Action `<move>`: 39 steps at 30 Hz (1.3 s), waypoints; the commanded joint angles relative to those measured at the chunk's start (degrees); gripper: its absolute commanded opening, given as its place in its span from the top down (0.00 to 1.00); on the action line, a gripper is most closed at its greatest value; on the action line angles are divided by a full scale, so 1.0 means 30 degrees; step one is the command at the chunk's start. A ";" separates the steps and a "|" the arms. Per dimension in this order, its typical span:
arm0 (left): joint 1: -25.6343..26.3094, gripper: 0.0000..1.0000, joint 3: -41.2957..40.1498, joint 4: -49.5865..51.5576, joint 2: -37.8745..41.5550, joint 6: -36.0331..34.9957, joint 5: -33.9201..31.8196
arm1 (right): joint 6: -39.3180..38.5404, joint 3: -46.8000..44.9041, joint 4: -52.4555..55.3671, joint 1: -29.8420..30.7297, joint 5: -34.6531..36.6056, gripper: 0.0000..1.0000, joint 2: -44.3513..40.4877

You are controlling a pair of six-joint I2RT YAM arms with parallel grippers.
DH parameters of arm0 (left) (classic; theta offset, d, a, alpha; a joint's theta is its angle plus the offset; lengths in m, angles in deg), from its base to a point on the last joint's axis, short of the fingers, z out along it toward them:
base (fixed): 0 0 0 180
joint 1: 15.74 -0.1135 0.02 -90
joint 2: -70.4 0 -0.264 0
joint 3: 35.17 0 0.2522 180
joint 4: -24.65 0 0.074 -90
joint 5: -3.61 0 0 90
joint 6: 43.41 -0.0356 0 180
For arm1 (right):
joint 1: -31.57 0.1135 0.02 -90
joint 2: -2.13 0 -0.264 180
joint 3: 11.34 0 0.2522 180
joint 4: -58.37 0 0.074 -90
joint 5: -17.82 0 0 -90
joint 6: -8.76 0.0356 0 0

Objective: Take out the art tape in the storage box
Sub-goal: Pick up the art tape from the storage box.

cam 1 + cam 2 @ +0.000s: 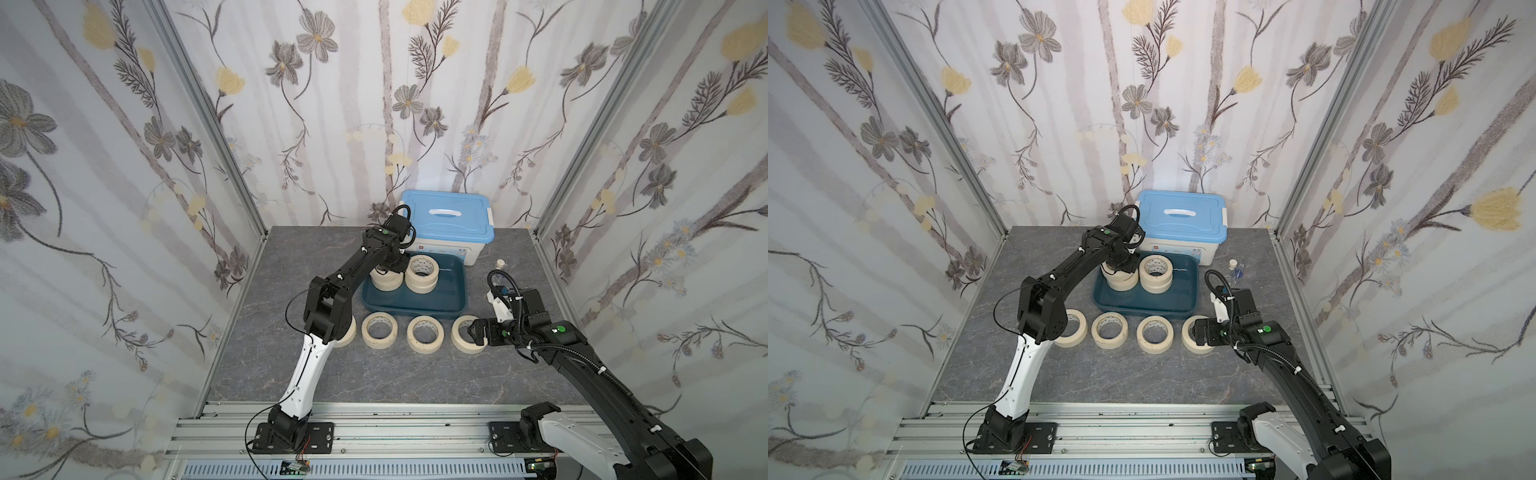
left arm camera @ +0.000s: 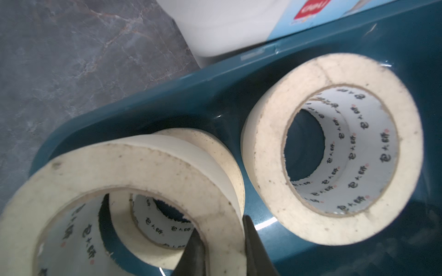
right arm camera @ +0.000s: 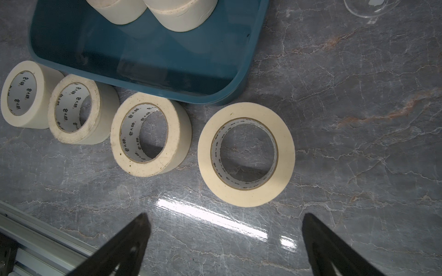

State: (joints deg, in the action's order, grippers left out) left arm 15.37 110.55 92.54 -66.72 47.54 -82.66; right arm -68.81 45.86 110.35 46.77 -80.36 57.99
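The teal storage box (image 1: 415,311) (image 1: 1144,311) holds two short stacks of cream art tape. My left gripper (image 2: 223,241) reaches down into it, shut on the ring wall of the left stack's top roll (image 2: 119,172), one finger inside the core, one outside. That roll sits tilted and offset over the roll beneath (image 2: 230,153). The other stack (image 2: 334,148) (image 1: 422,274) stands beside it. Several rolls (image 1: 379,330) (image 3: 146,133) lie flat in a row in front of the box. My right gripper (image 3: 226,216) (image 1: 473,330) hangs open over the rightmost one (image 3: 246,154), holding nothing.
A white bin with a light-blue handled lid (image 1: 446,224) stands right behind the box. A small clear glass bottle (image 1: 500,266) sits to the box's right. The left arm's elbow (image 1: 326,309) covers part of the leftmost table roll. An aluminium rail (image 1: 374,428) runs along the front.
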 commanded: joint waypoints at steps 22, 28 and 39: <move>0.0355 0.93 -1.2350 -0.3402 1.1143 0.2644 -0.0782 | 0.0048 0.0556 -0.0244 -0.0248 -0.0168 0.00 0.0027; 0.0435 0.93 -1.6691 -0.3600 1.4570 0.3714 -0.1082 | -0.0218 0.0860 -0.0251 -0.0332 -0.0201 0.00 0.0407; 0.0478 0.94 -2.2439 -0.2386 1.9755 0.7324 -0.2297 | -0.0648 0.1675 -0.0346 -0.0462 -0.0360 0.00 0.1439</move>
State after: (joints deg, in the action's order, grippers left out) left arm 16.73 45.18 83.79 -9.43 64.75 -87.69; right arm -69.97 50.17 110.29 45.44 -80.82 61.83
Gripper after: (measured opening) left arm 0.214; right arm 0.998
